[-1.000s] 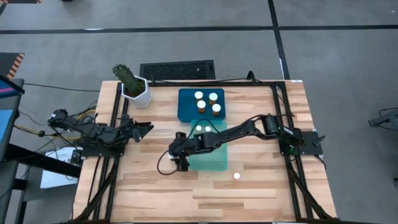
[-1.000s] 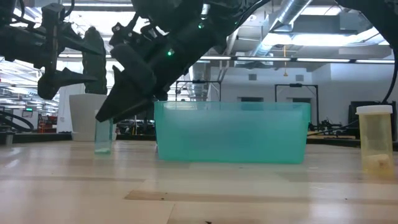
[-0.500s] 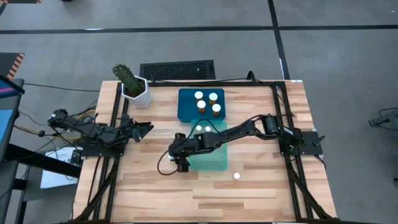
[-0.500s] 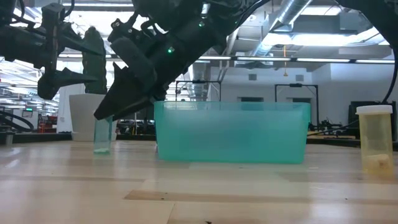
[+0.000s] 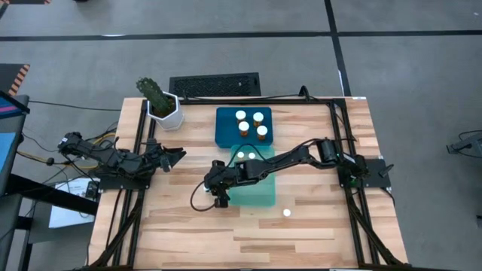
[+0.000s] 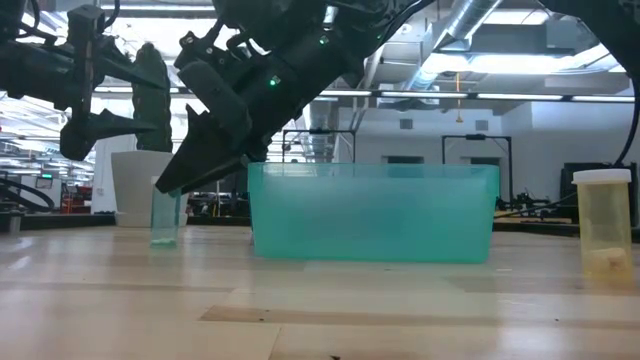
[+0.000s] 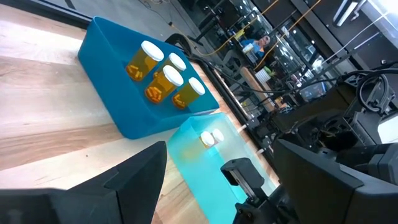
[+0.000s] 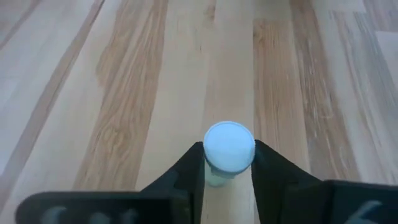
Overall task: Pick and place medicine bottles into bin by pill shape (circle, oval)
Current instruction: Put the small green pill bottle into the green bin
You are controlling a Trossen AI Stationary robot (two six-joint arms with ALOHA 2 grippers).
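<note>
A medicine bottle with a white cap (image 8: 229, 142) stands on the wood table just left of the teal bin (image 5: 260, 194). My right gripper (image 5: 219, 200) has closed on it from above. The teal bin holds one bottle (image 5: 243, 156). Behind it, the blue bin (image 5: 226, 135) holds several bottles (image 7: 155, 78). A lone bottle (image 5: 287, 213) stands on the table near the teal bin's front right corner. My left gripper (image 5: 179, 155) waits open at the table's left side. My right gripper pinches the bottle's white cap (image 8: 229, 142) between its two fingers (image 8: 194, 163), one on each side of the cap's rim. The fingers come from above, slanting down. The bottle (image 6: 165, 215) stands upright with its base on the table.
A white plant pot (image 5: 164, 111) with a cactus stands at the table's far left corner. Black rails (image 5: 139, 128) run along the table's left and right sides. Bare wood lies along the near edge.
My right gripper's fingers have drawn together onto the bottle's cap. The arm has stayed over the same spot, and the bottle has stayed standing on the table.
</note>
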